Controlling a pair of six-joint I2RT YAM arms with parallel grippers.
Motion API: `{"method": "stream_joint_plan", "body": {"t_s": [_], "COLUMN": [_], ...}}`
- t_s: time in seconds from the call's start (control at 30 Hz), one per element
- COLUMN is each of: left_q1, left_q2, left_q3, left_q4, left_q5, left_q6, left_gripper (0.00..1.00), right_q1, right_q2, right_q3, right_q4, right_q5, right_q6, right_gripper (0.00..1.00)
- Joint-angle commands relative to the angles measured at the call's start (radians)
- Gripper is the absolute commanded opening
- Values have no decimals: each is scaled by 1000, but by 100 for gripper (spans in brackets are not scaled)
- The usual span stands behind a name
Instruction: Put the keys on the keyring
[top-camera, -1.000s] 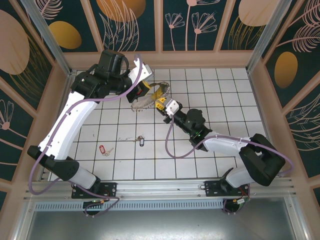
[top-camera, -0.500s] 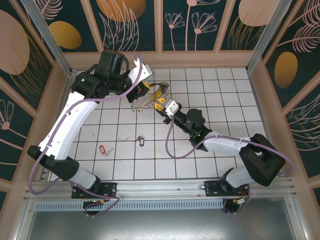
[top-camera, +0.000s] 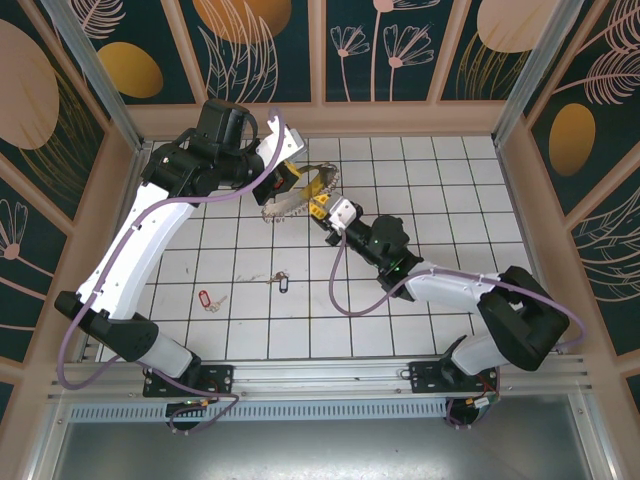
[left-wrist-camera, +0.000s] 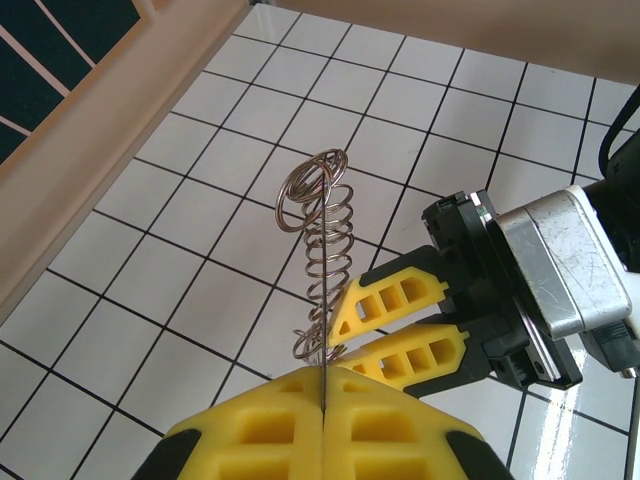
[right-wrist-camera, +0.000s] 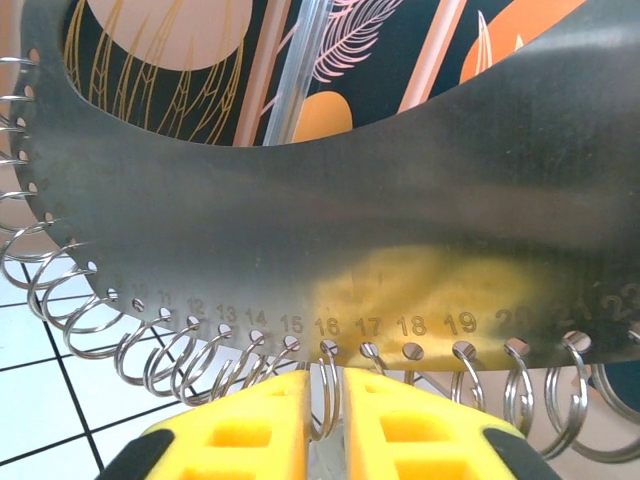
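The left gripper (left-wrist-camera: 323, 388) was clamped on the thin grey metal keyring plate (right-wrist-camera: 300, 230). The right gripper (right-wrist-camera: 325, 388) stood almost closed around one wire ring (right-wrist-camera: 330, 365); I cannot tell whether it gripped.

Light: bright, even, from overhead | shadows: soft and faint on the tabletop (top-camera: 450, 200) | glare: white sheen on its gloss, lower right of left wrist view | keyring (right-wrist-camera: 300, 200) plate mirrors yellow | right end effector (right-wrist-camera: 325, 390) soft-focus up close
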Motion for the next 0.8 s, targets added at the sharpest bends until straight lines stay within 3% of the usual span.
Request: {"method": "stream_joint_plan", "body": {"t_s": [0.0, 0.77], "left_q1": [1, 1], "left_q2": [-20, -27], "left_q3": [-5, -18], "left_q4": [17, 23], "left_q5": [32, 17], "left_q6": [7, -5], "left_gripper": [0, 0], "right_q1": [4, 6], "right_q2": [16, 33], "right_q3": [40, 14], "right_q4": [18, 25], "right_q5": [41, 49], "right_q6": [-12, -37], "right_gripper": [14, 14]}}
